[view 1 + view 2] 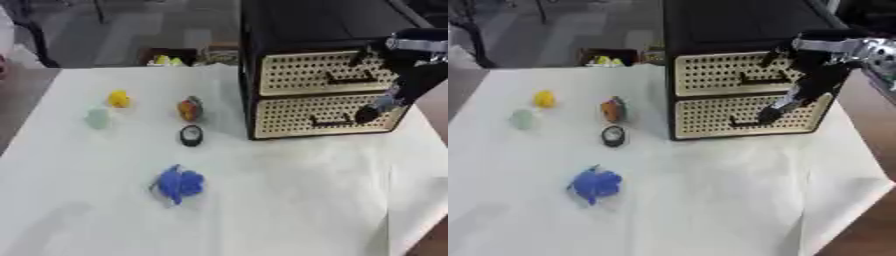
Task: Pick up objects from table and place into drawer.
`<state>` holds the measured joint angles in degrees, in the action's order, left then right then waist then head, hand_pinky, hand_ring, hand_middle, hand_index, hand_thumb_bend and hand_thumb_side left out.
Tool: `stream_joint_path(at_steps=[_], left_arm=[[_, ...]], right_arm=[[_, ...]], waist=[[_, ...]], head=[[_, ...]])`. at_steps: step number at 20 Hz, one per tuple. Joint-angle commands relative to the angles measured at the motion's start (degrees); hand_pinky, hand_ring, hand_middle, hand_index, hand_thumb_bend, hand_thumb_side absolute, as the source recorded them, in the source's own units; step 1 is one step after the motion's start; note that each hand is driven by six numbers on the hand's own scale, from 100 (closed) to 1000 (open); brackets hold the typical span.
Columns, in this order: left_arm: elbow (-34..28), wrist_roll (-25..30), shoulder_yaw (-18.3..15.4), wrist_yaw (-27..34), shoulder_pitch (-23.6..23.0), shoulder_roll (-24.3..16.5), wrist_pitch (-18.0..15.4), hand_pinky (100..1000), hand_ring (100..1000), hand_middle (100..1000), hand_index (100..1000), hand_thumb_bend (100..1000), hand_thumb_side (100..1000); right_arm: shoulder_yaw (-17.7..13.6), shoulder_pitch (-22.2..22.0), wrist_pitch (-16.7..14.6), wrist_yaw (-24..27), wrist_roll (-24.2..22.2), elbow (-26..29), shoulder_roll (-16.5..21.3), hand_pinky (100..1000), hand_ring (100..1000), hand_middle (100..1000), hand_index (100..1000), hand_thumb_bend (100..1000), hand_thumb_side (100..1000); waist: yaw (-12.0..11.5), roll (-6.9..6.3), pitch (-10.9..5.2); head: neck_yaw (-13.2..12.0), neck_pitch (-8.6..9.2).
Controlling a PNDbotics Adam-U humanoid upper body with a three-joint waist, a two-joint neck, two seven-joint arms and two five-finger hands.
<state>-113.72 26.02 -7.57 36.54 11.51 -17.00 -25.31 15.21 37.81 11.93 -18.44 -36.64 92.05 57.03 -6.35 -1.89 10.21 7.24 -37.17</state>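
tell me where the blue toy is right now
The lumpy blue toy lies on the white table, left of centre and nearest the camera, below the small round black-rimmed object and well left of the black drawer cabinet.

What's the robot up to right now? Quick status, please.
Right hand near upper drawer handle, holding nothing. Left hand unseen. Both drawers shut. Blue toy and other small objects still on table.

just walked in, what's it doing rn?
The robot's right hand is reaching for the handle of the upper drawer of the black cabinet; both drawers look closed. Nothing is picked up yet: a blue toy, a yellow toy, a pale green object, an orange object and a small black-and-white round thing all sit on the white table. The left hand isn't in view.
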Motion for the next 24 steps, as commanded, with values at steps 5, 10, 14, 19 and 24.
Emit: stream_joint_path(at_steps=[5, 10, 14, 19, 24], left_arm=[[-0.9, 0.3, -0.2, -0.2, 0.1, -0.6, -0.1, 708, 757, 743, 817, 100, 808], [-0.9, 0.3, -0.2, -0.2, 0.2, -0.5, 0.0, 708, 757, 743, 817, 100, 809], [-0.9, 0.3, -0.2, -0.1, 0.2, -0.5, 0.1, 708, 757, 743, 816, 100, 809], [-0.9, 0.3, -0.2, -0.1, 0.2, -0.4, 0.2, 708, 757, 744, 816, 100, 810], [-0.9, 0.2, -0.3, 0.0, 0.2, -0.4, 0.2, 709, 757, 744, 816, 100, 809]], right_arm=[[-0.3, 1.3, -0.8, -2.5, 0.3, -1.9, 0.5, 100, 100, 100, 847, 1000, 541], [0.5, 1.4, -1.0, -2.6, -0.6, -2.2, 0.1, 100, 100, 100, 848, 1000, 541], [1.0, 1.6, -1.0, -3.2, -1.1, -3.3, -0.6, 100, 100, 100, 848, 1000, 541], [1.9, 1.8, -1.2, -4.3, -1.8, -4.3, -1.2, 100, 100, 100, 847, 1000, 541], [2.4, 1.7, -1.4, -5.5, -2.6, -5.4, -1.3, 100, 100, 100, 847, 1000, 541]], waist=[[-0.2, -0.01, -0.56], [-0.2, 0.0, -0.55], [-0.4, -0.03, -0.58], [-0.4, 0.01, -0.6], [-0.5, 0.06, -0.65]], head=[[0.3, 0.71], [0.4, 0.83], [0.5, 0.94], [0.5, 0.93], [0.5, 1.01]])
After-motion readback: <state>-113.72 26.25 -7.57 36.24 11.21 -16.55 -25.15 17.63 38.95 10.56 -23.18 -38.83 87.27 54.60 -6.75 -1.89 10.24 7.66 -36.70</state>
